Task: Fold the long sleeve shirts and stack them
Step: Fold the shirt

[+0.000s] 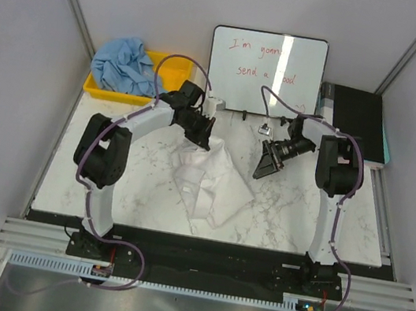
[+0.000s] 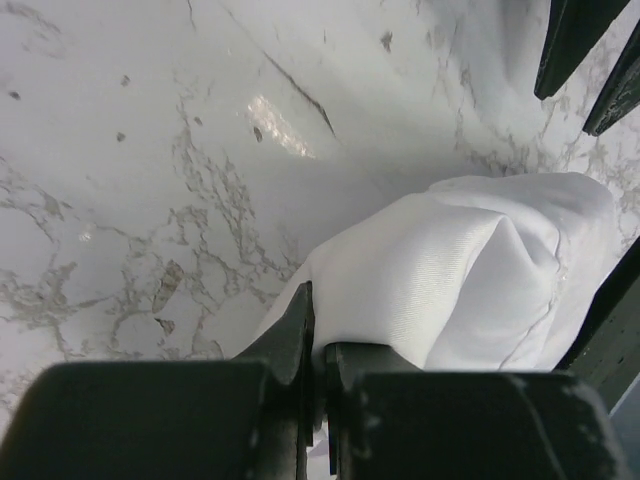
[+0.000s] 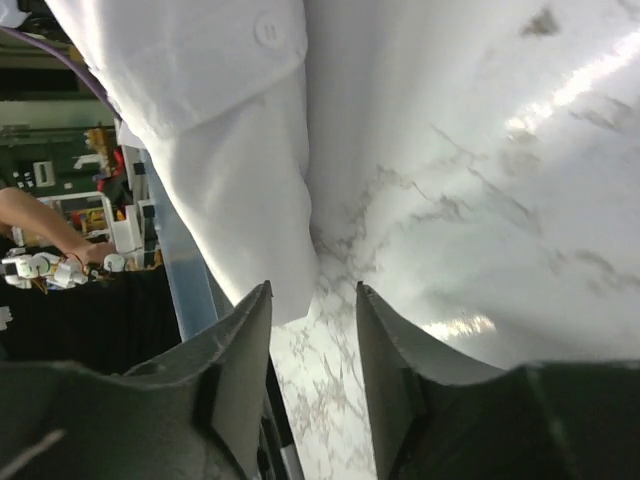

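The left pincer (image 2: pixel 316 335) is shut tight on the white shirt (image 2: pixel 450 270), probably to lift and spread it. The right pincer (image 3: pixel 312 305) hangs open and empty, near the shirt.

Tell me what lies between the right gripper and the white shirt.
Only bare marble table separates right gripper from white shirt, per the top view.

Marble worktop (image 1: pixel 138 192). Yellow bin (image 1: pixel 99 92) at far left corner. Whiteboard (image 1: pixel 266 69) with red handwriting stands upright, far centre. Flat black box (image 1: pixel 357 121) far right, just beside whiteboard.
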You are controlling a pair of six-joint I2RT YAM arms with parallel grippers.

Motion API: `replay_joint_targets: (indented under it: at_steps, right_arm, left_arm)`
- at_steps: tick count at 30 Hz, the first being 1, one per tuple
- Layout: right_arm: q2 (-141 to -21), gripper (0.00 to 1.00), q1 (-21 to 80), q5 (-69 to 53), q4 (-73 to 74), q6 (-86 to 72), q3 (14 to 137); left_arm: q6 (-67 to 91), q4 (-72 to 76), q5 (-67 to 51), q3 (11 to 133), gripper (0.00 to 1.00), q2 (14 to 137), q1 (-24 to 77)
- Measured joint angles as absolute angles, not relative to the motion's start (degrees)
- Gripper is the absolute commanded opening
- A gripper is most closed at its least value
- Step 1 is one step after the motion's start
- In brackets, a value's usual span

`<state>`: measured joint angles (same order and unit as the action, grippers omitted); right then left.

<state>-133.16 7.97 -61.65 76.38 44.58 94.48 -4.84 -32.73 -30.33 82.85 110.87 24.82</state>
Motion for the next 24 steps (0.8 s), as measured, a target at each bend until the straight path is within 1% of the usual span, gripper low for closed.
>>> replay_joint_targets:
  at_steps: [1,2,3,5,7,8,9,10,11,13,16,17,18,21,22,24]
  right_arm:
    - [-132.2,0.55,7.4,-60.4,75.8,43.3,94.7]
    - [-131.3,0.62,6.8,-59.1,75.3,42.3,95.0]
    - [-130.5,0.65,6.2,-58.1,75.0,41.5,95.4]
    - [-128.8,0.69,5.2,-56.3,74.1,40.0,96.7]
    - [-127.1,0.72,4.2,-55.1,73.1,38.6,97.7]
    - [-126.1,0.76,3.8,-54.5,72.1,37.6,97.9]
    - [-124.9,0.79,3.4,-53.6,70.5,36.1,97.7]
    - [-123.7,0.82,3.2,-52.9,69.2,35.0,97.3]
    - [-122.2,0.84,3.0,-52.4,67.4,33.8,96.4]
    - [-119.4,0.84,3.0,-51.9,64.4,31.8,94.1]
    - [-117.4,0.81,3.7,-52.0,61.8,29.8,91.7]
    - [-117.3,0.80,4.1,-52.0,60.8,29.1,90.6]
    - [-117.3,0.79,4.5,-52.0,60.2,28.7,89.7]
    - [-117.3,0.73,6.9,-52.0,58.1,26.8,85.6]
    - [-117.3,0.68,7.9,-52.0,57.5,26.3,84.2]
    - [-117.3,0.63,9.8,-52.8,56.7,25.6,81.6]
  left_arm:
    - [-4.3,-32.9,-30.3,84.5,0.02,111.6,24.8]
    - [-3.5,-33.4,-30.2,86.4,0.19,112.5,24.8]
    - [-2.9,-34.1,-30.2,88.3,0.27,113.6,24.8]
    - [-1.3,-35.0,-30.0,93.6,0.38,117.1,24.8]
    - [-0.3,-35.8,-29.8,96.9,0.41,119.8,24.6]
    - [0.2,-36.3,-29.8,98.0,0.43,120.7,24.3]
    - [0.7,-36.4,-30.0,98.5,0.53,121.3,23.8]
    - [1.2,-36.1,-30.8,98.0,0.77,121.2,23.0]
    - [1.7,-35.2,-32.1,96.5,0.94,120.3,21.9]
    - [3.2,-31.6,-34.7,90.5,0.99,115.9,19.2]
    - [6.3,-27.4,-36.9,78.2,0.99,104.4,15.6]
    - [8.3,-25.6,-37.6,73.1,0.99,98.9,14.3]
    - [9.7,-25.2,-38.2,70.3,0.99,95.4,13.8]
    - [16.2,-20.3,-40.9,59.8,0.99,84.9,13.2]
    - [18.5,-17.8,-41.6,56.1,0.99,82.6,13.2]
    - [23.4,-13.5,-42.7,48.5,0.99,79.7,13.2]
